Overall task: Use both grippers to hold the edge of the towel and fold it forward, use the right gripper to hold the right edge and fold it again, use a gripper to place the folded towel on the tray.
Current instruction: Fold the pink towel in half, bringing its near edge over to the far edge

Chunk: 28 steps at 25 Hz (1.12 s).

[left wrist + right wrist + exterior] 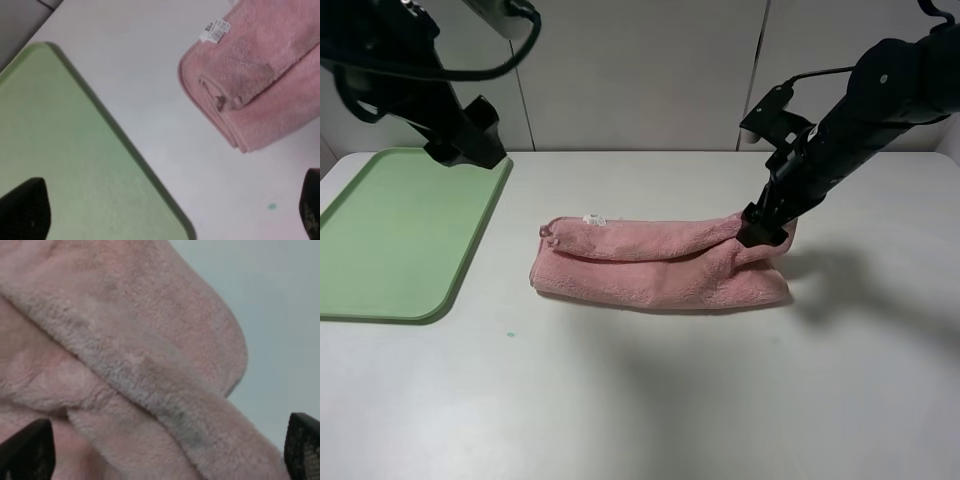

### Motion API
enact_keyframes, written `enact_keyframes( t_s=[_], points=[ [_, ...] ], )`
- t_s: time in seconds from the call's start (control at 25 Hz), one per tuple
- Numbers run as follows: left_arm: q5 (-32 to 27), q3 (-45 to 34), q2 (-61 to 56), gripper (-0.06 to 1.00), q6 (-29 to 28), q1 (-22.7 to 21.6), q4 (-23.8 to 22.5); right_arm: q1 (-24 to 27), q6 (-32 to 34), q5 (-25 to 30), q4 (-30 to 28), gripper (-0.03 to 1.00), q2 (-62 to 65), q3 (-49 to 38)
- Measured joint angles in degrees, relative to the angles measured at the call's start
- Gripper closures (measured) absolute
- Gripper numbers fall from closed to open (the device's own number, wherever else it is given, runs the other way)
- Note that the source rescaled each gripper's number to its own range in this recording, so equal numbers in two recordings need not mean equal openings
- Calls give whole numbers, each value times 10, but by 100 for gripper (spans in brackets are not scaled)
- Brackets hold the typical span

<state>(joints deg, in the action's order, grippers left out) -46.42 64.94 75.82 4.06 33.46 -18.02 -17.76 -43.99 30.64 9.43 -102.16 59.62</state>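
The pink towel (pixel 660 265) lies folded once into a long band in the middle of the white table, its white label (pixel 594 219) at the far left corner. My right gripper (pixel 763 232) is down at the towel's right end and stands open. In the right wrist view its fingers (pixel 27 450) sit wide apart with the plush towel (pixel 125 355) filling the space between them. My left gripper (pixel 470 150) hangs open in the air over the far right corner of the light-green tray (pixel 400 230). The left wrist view shows the tray (pixel 65 150), the towel's left end (pixel 250 85) and its label (pixel 215 30).
The tray lies at the left of the table with nothing on it. A tiny green speck (pixel 510 334) marks the table in front of the towel. A pale panelled wall (pixel 640 70) stands behind the table.
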Motion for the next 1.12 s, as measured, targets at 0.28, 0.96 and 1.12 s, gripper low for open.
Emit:
enact_keyframes(
  t_s=[0.28,0.96,1.12],
  points=[
    [-1,-60,-112,-5,-33,0,1,0,1,18,0,-3,0,0],
    [-5,-128,-255,-5,-64,0,1,0,2,30,1,-3,0,0],
    [-5,-128,-255,-5,-65,0,1,0,2,29,2,-3,0,0]
  ],
)
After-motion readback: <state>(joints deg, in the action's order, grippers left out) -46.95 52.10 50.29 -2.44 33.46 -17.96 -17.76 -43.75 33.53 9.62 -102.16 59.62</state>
